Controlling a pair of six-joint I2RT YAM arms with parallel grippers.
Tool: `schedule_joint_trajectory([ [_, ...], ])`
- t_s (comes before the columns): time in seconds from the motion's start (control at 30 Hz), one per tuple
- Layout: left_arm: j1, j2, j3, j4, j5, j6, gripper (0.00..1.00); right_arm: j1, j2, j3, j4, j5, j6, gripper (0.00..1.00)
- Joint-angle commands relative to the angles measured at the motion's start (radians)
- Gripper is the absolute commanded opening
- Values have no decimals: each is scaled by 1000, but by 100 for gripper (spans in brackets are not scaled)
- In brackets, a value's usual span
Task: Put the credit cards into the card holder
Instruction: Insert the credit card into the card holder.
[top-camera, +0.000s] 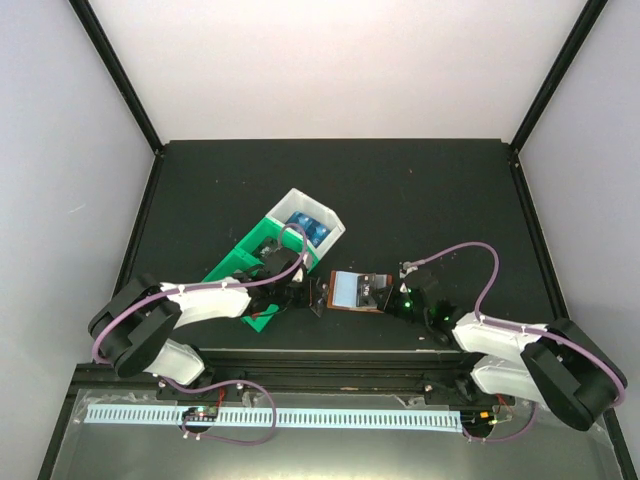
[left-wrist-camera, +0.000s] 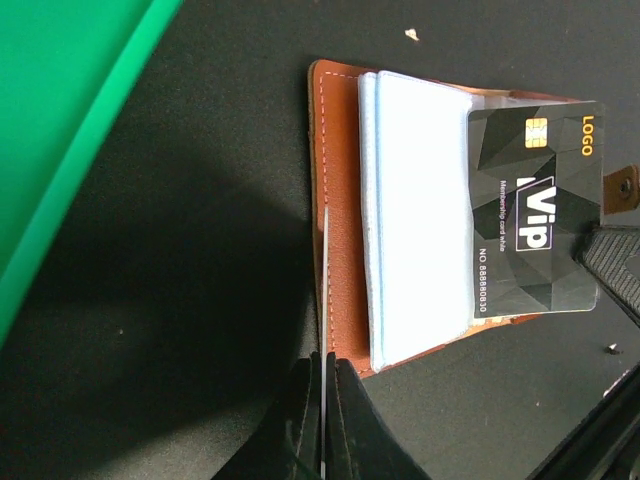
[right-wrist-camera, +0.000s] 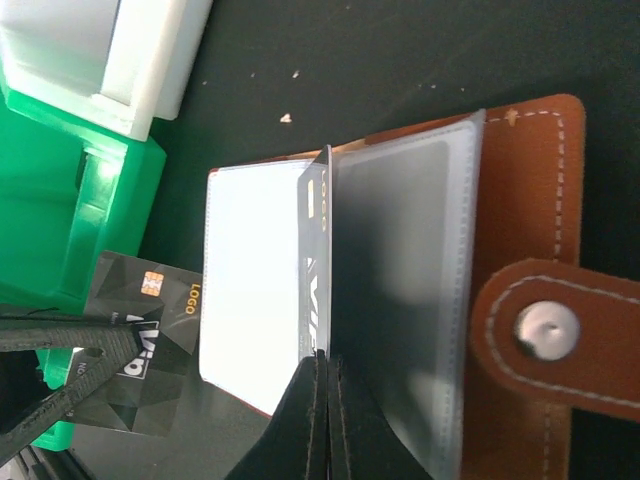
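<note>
Clamping a black VIP card (right-wrist-camera: 150, 330), left gripper (left-wrist-camera: 322, 375); right gripper (right-wrist-camera: 322, 372) clamps another black card (left-wrist-camera: 535, 210) at the card holder's (right-wrist-camera: 530, 180) clear pockets (right-wrist-camera: 400, 280), apparently unseated. Blue cards (top-camera: 312, 228) lie in the tray (top-camera: 245, 250); early going.

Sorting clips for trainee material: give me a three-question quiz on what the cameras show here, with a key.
1. True or false: the card holder lies shut with its snap fastened.
2. What are the right jaws shut on? A: a red-and-white card. B: a black card. C: nothing.
3. Short answer: in which part of the tray do the blue cards lie?
Key: 1 false, it lies open with its clear pockets showing. 2 B. 3 the white end compartment.
</note>
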Motion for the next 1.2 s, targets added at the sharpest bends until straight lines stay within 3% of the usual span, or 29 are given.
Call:
schedule_joint_trajectory([
  [0.0,-11,11,32,-29,-33,17,2,-7,37,-1,-8,2,39,1],
  [0.23,-19,17,35,-34,-39,11,2,-8,88,-19,-21,19,125,1],
  [0.77,-21,29,48,-44,-37,10,1,-8,-9,-58,-67,80,141,1],
  [1.17,-23,56,52,-39,-11,19,2,-9,160,-28,117,-29,138,1],
])
